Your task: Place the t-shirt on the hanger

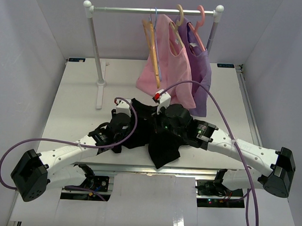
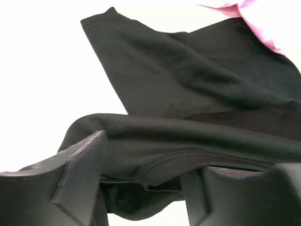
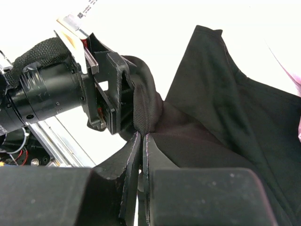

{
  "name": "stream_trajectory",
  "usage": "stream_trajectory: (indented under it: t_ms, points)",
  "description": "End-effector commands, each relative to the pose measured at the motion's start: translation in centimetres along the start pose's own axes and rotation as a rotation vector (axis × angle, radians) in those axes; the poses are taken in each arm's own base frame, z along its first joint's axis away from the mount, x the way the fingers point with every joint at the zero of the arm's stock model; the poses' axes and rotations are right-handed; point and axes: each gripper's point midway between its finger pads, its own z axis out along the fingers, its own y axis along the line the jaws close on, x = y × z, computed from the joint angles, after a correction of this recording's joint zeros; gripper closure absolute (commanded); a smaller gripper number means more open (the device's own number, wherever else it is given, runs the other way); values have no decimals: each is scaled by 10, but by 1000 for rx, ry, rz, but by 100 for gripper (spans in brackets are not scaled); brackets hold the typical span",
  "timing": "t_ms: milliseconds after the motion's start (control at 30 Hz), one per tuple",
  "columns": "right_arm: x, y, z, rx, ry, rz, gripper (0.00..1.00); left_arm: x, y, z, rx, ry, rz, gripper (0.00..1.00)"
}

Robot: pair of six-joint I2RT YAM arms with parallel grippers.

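A: Though the right tool clenches the t-shirt, bunched mid-frame on the surface, is it hung?
B: No; the hanger hangs bare, upper middle, so all the threading remains

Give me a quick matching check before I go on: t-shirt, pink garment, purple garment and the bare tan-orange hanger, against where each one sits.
Things:
1. t-shirt
2. pink garment
3. purple garment
4. tan-orange hanger

Places:
A. on the rail, nothing on it
B. hanging nearest the rail's right end
C. on the table, pinched by the right end effector
D. hanging between the tan-orange hanger and the purple garment

Pairs: 1-C, 2-D, 3-B, 4-A
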Motion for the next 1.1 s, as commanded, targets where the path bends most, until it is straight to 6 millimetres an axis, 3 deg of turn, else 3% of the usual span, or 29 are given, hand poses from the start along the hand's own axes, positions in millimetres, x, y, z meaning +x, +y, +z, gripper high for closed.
stream_trajectory:
  t_ms: [0, 100, 167, 233, 433, 500, 567, 667, 767, 867, 900, 1000, 1067]
  points:
    - [-6, -2, -7, 2, -46, 20, 92, -16, 5, -5, -39, -31, -12, 39]
    - [10, -10, -3, 31, -23, 23, 92, -21, 6, -8, -48, -36, -17, 80]
    - [16, -13, 0, 41, -19, 25, 92, -23, 6, -10, -43, -33, -22, 94]
    - [30, -20, 5, 70, 8, 20, 92, -21, 4, -11, -39, -17, -31, 100]
    - [36, -58, 36, 140, 33, 3, 81, 6, 2, -11, -22, 71, -66, 100]
    - [23, -61, 46, 140, 29, -30, 79, 20, 5, -13, -23, 107, -64, 100]
    - [24, -62, 57, 145, 62, -70, 75, 22, 8, -16, -22, 103, -73, 100]
    - [20, -61, 62, 159, 102, -89, 63, 24, 11, -19, -21, 84, -97, 100]
    - [6, -52, 49, 173, 66, -108, 56, 30, 10, -18, -12, 76, -99, 100]
    - [-17, -28, 29, 110, 9, -130, 48, 32, 14, -13, -32, 58, -98, 100]
    - [-29, -22, 22, 97, -12, -130, 42, 33, 19, -11, -49, 45, -95, 100]
    - [-63, -21, 5, 120, -85, -132, 40, 38, 27, -11, -70, 28, -76, 100]
    - [-86, -33, -5, 196, -145, -144, 40, 36, 28, -13, -71, 17, -83, 100]
